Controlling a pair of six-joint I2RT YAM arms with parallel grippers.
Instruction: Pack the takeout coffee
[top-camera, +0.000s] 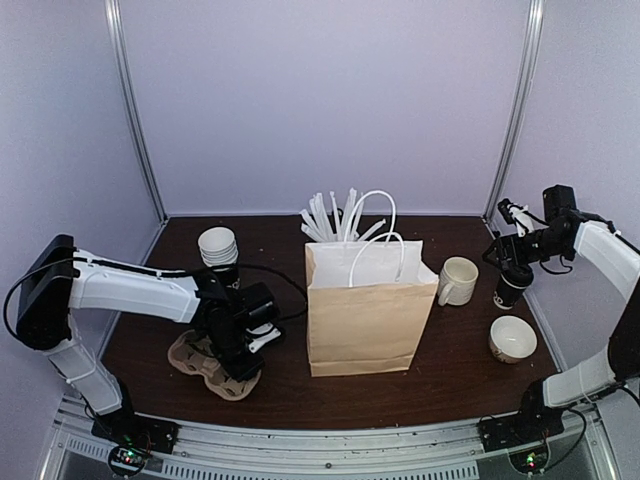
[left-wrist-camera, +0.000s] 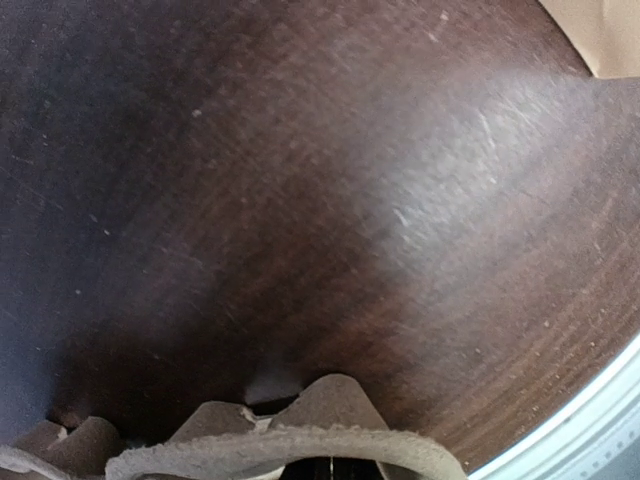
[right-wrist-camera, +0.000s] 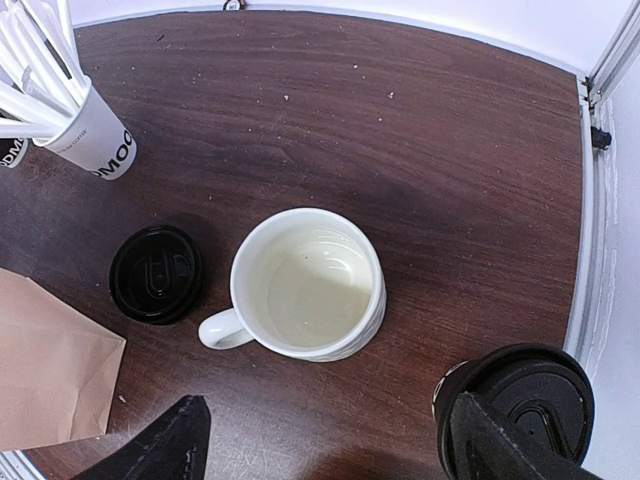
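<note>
Right gripper (right-wrist-camera: 325, 402): jaws spread wide, nothing between them | Takeout coffee (right-wrist-camera: 540, 385): upright, lidded, near the table's (right-wrist-camera: 450, 150) right edge, just outside the jaws, partly hidden by the finger on that side | White mug (right-wrist-camera: 305, 285): on the table beyond the gap | Left gripper (top-camera: 243, 352): closed, over the cardboard carrier (top-camera: 195, 360)

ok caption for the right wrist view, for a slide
Open right gripper above a white mug, loose black lid to its left, lidded coffee at lower right.
</note>
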